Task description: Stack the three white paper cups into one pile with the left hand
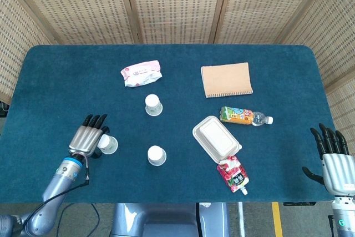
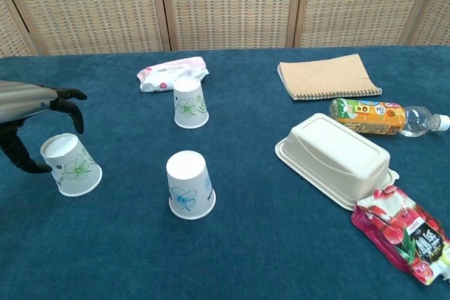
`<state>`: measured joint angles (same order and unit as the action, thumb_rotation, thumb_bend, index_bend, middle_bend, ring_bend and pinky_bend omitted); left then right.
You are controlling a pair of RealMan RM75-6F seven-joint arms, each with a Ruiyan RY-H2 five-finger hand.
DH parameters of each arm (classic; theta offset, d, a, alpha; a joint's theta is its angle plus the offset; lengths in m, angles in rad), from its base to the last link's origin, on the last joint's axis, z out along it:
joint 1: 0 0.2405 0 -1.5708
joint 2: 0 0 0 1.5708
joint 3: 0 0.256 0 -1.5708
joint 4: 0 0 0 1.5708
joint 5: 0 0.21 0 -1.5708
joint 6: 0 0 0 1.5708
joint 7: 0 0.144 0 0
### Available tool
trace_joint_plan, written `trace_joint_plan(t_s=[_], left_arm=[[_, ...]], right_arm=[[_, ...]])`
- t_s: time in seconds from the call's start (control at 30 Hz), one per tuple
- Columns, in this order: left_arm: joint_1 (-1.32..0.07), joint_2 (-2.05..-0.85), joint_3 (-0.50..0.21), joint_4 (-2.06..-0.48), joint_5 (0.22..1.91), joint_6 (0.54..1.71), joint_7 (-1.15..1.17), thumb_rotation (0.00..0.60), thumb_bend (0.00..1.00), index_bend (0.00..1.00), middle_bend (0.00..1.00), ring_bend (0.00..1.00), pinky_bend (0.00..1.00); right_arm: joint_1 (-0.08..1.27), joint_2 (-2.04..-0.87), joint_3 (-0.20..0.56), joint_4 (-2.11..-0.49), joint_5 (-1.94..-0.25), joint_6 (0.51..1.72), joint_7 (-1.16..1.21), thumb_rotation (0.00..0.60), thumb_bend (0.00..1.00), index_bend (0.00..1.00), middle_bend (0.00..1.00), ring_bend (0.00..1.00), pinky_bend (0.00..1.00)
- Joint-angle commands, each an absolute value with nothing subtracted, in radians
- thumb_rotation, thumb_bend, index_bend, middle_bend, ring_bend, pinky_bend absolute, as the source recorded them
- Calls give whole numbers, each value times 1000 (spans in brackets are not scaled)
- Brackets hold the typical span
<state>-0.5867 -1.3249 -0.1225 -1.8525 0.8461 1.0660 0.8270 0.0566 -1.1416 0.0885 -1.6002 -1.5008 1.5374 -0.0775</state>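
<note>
Three white paper cups stand upside down on the blue table. The left cup (image 1: pixel 108 145) (image 2: pixel 70 164) has a green flower print and leans a little. The front cup (image 1: pixel 156 155) (image 2: pixel 190 185) and the far cup (image 1: pixel 153 104) (image 2: pixel 190 102) stand apart from it. My left hand (image 1: pixel 89 137) (image 2: pixel 31 114) is down just left of the left cup with fingers closing around it, holding nothing. My right hand (image 1: pixel 334 162) hovers open at the table's right front edge, seen only in the head view.
A pink wipes pack (image 1: pixel 142 73) lies behind the far cup. To the right are a tan notebook (image 1: pixel 226 80), a juice bottle (image 1: pixel 244 117), a beige clamshell box (image 1: pixel 216 139) and a red pouch (image 1: pixel 233 174).
</note>
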Motion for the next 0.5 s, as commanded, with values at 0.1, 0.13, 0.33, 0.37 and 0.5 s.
trace_joint_plan(t_s=[0.1,0.13,0.33,0.37,0.5], left_arm=[[-611,-1334,-102,-1864,814,1092,872,600,409,313,0,0,0],[-616,-1332,-97,-1868,809,1099,886,600,417,322,0,0,0],[-629,-1341,-83,-1871,798,1121,895,600,426,400,0,0,0],[-630,-1342,-81,-1871,799,1123,894,600,426,401,0,0,0],[-627,-1339,-82,-1884,830,1138,859,600,424,401,0,0,0]], right_arm=[[57,-1142,89,-1600,-1501,1537,-77,600,56,0,0,0,0],[57,-1142,89,-1600,-1501,1537,-77,600,56,0,0,0,0],[57,-1142,89,-1600,-1501,1537,-77,600,55,0,0,0,0],[57,-1142,89,-1600,-1501,1537,-77,600,55,0,0,0,0],[57,-1142,89,-1600,-1501,1537,-77,600,56,0,0,0,0]])
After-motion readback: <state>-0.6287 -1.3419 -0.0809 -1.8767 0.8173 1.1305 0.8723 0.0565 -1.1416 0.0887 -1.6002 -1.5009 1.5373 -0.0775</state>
